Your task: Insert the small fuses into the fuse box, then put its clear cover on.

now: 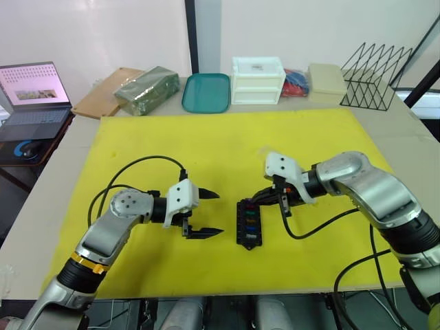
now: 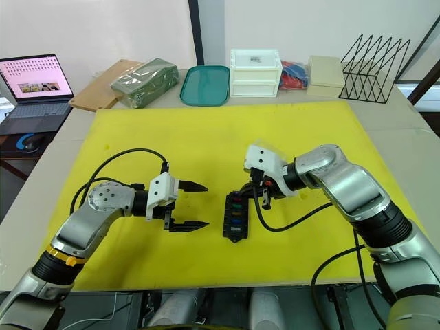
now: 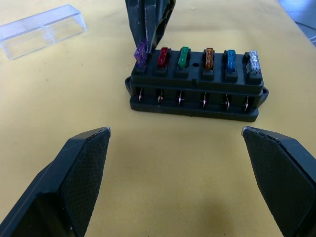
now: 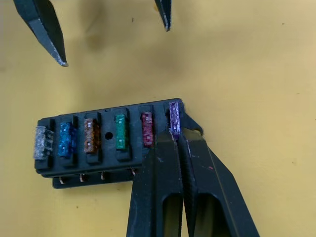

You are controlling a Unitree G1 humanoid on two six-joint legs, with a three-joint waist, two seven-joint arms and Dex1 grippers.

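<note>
The black fuse box (image 1: pixel 249 223) lies on the yellow mat (image 1: pixel 227 137) between my two grippers. Its near row holds several small fuses: purple (image 3: pixel 141 53), red (image 3: pixel 163 57), green (image 3: pixel 183 56), amber (image 3: pixel 209 58), blue (image 3: pixel 229 58) and grey (image 3: pixel 253 59). My right gripper (image 4: pixel 171 140) is shut on the purple fuse (image 4: pixel 174 116), which stands tilted in the end slot. My left gripper (image 1: pixel 220 213) hovers open to the left of the box, holding nothing. The clear cover (image 3: pixel 42 29) lies on the mat beyond the box.
Along the back of the table stand a teal tray (image 1: pixel 206 93), a white drawer unit (image 1: pixel 258 80), a green packet (image 1: pixel 146 89) and a black wire rack (image 1: pixel 375 75). A laptop (image 1: pixel 34 96) sits at the far left. Black cables trail from both wrists over the mat.
</note>
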